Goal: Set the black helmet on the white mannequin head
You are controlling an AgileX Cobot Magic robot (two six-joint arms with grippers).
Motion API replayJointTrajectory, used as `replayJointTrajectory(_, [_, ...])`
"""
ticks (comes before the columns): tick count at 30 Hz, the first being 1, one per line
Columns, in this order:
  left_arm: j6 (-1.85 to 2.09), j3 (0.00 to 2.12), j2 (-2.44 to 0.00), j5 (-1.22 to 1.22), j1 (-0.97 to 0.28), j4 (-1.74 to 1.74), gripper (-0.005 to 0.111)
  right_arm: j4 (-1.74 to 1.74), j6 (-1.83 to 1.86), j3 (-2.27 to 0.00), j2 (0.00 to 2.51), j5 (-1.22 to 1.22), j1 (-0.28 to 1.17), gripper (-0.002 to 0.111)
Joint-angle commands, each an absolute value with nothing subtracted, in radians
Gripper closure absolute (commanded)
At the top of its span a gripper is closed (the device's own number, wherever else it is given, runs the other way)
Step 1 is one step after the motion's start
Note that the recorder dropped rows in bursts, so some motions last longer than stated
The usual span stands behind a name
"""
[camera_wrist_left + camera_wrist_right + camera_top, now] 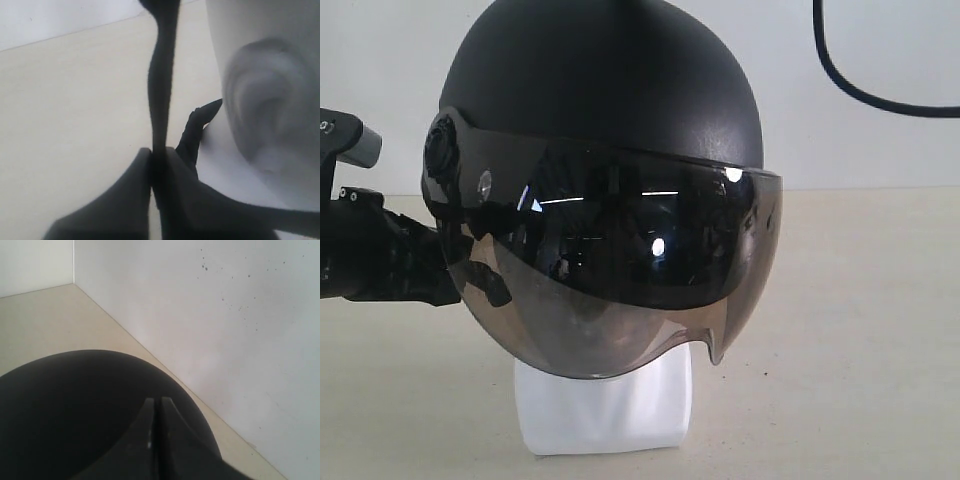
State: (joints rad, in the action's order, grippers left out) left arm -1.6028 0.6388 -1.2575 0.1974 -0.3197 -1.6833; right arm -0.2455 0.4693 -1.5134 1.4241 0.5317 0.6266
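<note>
The black helmet (600,90) sits over the white mannequin head (605,405), and its smoky visor (620,260) covers the face; only the neck and base show below. In the left wrist view my left gripper (159,155) is shut on a thin black strap of the helmet (161,75), right beside the head's moulded ear (265,115). In the exterior view the left arm (380,255) reaches in from the left, with its fingertips hidden behind the helmet. My right gripper (155,402) is shut with nothing in it, just above the helmet's crown (65,410); it is out of the exterior view.
The head stands on a beige table (860,330) in front of a white wall (225,315). A black cable (860,90) hangs down the wall at the upper right. A short black strap end (200,125) pokes out next to the left fingers.
</note>
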Motion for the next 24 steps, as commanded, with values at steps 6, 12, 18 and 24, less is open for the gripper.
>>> replayJointTrajectory(6, [-1.596,0.640,-1.263,0.203,-0.324,-1.683,0.102,-0.249,0.470,-1.506,1.417,0.528,0.627,0.108])
replayJointTrajectory(12, [-1.596,0.638,-1.263,0.203,-0.324,-1.683,0.102,-0.249,0.470,-1.536,1.417,0.532,0.627,0.108])
replayJointTrajectory(18, [-1.576,0.638,-1.286,0.203,-0.324,-1.686,0.102,-0.249,0.470,-1.562,1.417,0.562,0.627,0.108])
replayJointTrajectory(24, [-1.576,0.638,-1.349,0.203,-0.324,-1.686,0.102,-0.225,0.470,-1.562,1.417,0.574,0.627,0.108])
